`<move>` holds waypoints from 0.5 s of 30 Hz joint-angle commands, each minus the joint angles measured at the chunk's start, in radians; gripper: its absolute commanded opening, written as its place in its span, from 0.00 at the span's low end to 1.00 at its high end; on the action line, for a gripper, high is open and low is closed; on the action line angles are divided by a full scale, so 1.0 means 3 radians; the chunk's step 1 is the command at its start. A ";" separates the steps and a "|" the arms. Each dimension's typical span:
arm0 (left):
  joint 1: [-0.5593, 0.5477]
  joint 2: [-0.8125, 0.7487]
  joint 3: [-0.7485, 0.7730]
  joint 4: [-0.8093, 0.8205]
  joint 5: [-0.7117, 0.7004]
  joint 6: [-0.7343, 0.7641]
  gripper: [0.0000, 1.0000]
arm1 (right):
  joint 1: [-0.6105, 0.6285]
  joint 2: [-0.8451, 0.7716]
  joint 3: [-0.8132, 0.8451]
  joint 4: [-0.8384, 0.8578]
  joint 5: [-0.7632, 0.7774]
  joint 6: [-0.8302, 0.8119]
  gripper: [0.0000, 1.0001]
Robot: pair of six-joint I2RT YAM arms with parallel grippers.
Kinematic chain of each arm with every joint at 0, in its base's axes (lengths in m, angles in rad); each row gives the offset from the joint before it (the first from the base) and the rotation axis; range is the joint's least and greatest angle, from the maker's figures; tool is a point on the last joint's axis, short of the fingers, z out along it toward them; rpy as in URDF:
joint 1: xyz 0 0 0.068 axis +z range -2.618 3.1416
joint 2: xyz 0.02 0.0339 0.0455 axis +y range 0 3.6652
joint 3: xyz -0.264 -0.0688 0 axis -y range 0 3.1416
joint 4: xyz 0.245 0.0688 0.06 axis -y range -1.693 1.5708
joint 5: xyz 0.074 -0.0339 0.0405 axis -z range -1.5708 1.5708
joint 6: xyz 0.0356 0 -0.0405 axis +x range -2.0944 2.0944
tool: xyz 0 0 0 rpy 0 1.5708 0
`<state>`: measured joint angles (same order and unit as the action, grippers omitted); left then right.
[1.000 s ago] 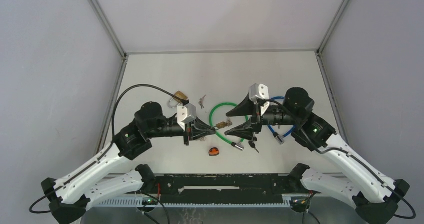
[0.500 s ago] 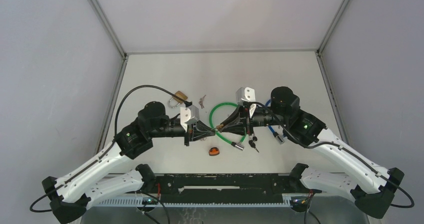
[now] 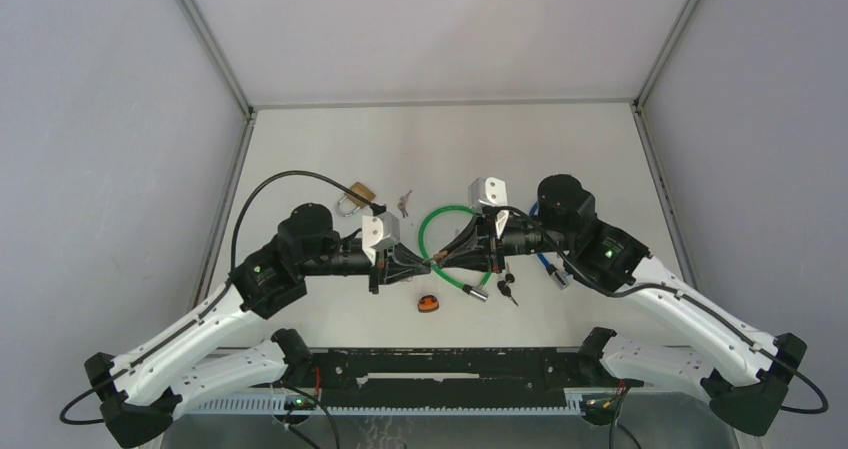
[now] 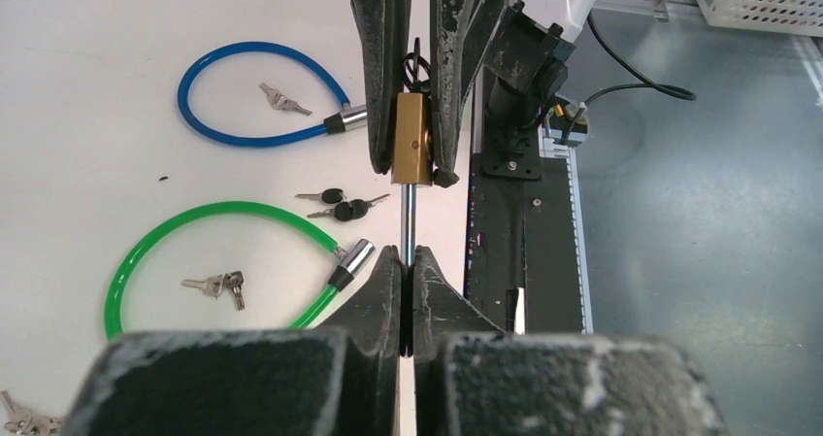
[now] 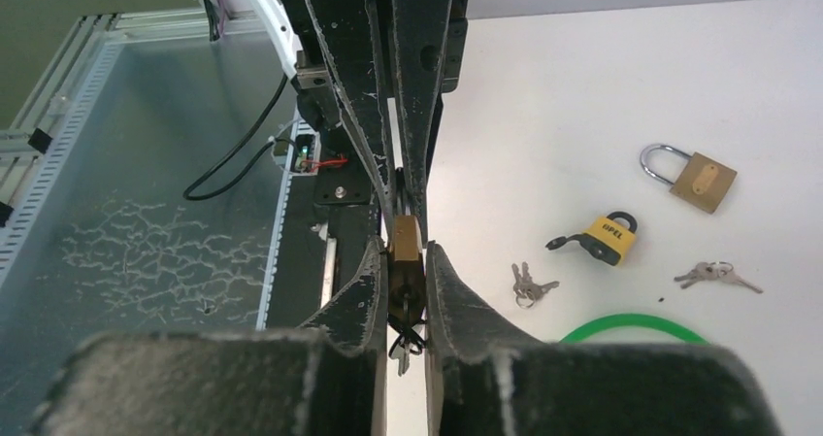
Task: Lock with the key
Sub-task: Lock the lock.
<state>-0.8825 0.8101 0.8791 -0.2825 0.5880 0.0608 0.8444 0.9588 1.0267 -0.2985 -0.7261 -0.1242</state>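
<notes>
Above the middle of the table (image 3: 560,149), the brass padlock (image 4: 411,140) hangs between both arms: left gripper (image 4: 408,256) pinched tight on its shackle (image 4: 409,218), right gripper (image 5: 405,253) clamped on the body, key bunch (image 5: 400,344) dangling at its other end. Risk, I'd say: push off-axis and the thin shackle slips from the narrow pinch or jams, short of clicking shut.
</notes>
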 commanded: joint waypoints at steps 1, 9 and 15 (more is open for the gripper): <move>0.0001 -0.0020 0.0289 0.0136 0.0029 0.0022 0.00 | 0.0026 -0.0001 0.0146 0.0057 0.0019 0.0024 0.13; 0.0002 -0.0037 0.0272 0.0127 0.0049 0.0038 0.00 | 0.0017 0.0010 0.0143 0.0074 0.0074 0.0069 0.23; 0.0002 -0.0037 0.0273 0.0178 0.0066 -0.0009 0.00 | 0.0016 0.0040 0.0139 0.0058 0.0074 0.0114 0.00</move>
<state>-0.8825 0.8097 0.8791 -0.2951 0.5880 0.0608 0.8452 0.9653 1.0267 -0.3084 -0.7162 -0.1081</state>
